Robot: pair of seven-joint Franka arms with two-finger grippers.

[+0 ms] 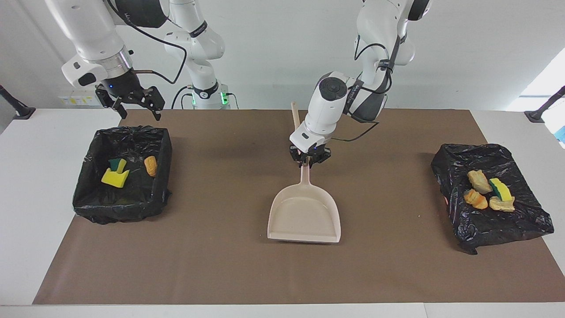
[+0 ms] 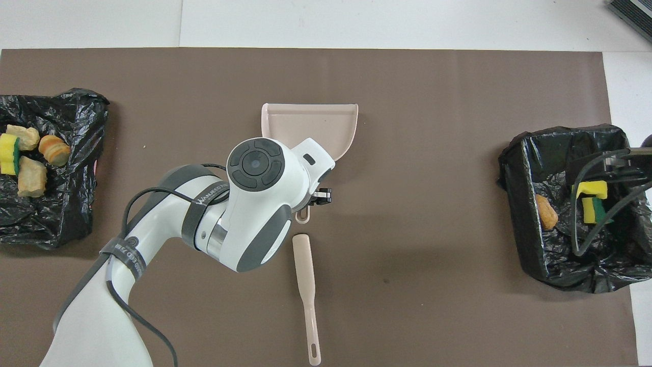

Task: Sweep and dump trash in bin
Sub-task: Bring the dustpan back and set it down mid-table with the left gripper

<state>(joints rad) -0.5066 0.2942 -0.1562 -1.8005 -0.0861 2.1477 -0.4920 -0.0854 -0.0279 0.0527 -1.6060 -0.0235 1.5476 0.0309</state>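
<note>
Nearest the robots you have one brush [image 2: 305,285] lying on the brown mat [image 1: 220,265], handle toward the robots, bristle end just clear of the left arm.

Left tool [image 1: 310,160], over mid-counter: pressed together, pinching the handle of the one beige dustpan [image 1: 304,214]. The pan sits just past the brush, its open mouth pointing away from the robots; from these views you cannot tell whether it touches the mat.

Right tool [image 1: 132,102]: fingers spread, holding nothing, hanging over the bin [image 1: 86,194]. That arm waits.

Trash count, seven in all:
- Three in the black-lined bin at the right arm's end: two yellow-and-green sponge pieces [image 1: 115,174], one orange chunk [image 1: 150,165].
- Four on the flat black bag [image 1: 485,225] at the left arm's end: one sponge piece [image 1: 501,189], three tan or orange chunks [image 1: 479,181], bunched together.

One bin, one flat bag, both well apart from the dustpan.
</note>
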